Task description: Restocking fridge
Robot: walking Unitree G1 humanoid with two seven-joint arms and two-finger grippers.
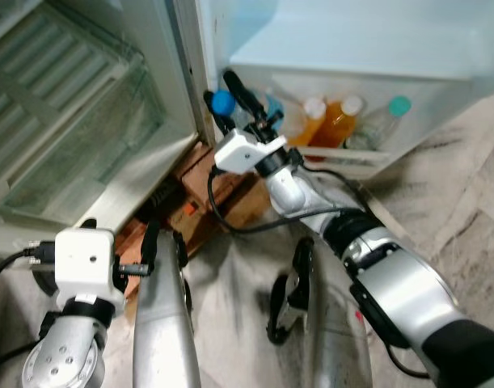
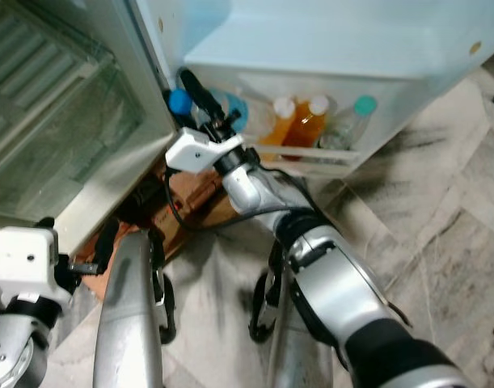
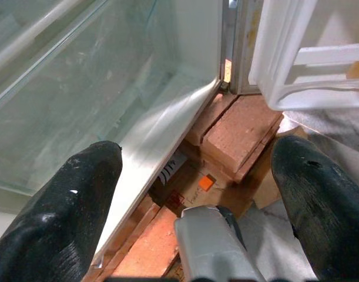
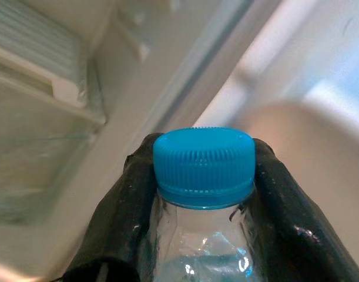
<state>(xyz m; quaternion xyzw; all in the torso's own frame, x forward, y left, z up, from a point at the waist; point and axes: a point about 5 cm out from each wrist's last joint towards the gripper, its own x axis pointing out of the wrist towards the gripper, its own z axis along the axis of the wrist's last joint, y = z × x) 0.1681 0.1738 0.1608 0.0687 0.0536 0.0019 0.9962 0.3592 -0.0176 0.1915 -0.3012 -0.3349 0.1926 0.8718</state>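
My right gripper (image 1: 230,95) is shut on a clear water bottle with a blue cap (image 4: 203,158), its black fingers (image 4: 126,205) pressing the neck from both sides. It holds the bottle (image 1: 223,103) at the left end of the open fridge door's lower shelf (image 1: 344,153), beside the hinge. Two orange juice bottles (image 1: 327,121) and a clear bottle with a teal cap (image 1: 396,109) stand in that shelf. My left gripper (image 1: 164,246) hangs low by the fridge's base, open, with nothing between its fingers (image 3: 67,217).
The fridge's interior (image 1: 69,121) with glass shelves and a clear drawer is at the left. Brown bricks and cardboard (image 1: 218,190) lie under the fridge's front corner. The floor (image 1: 465,194) is grey marbled tile. A silver frame (image 1: 291,295) stands between my arms.
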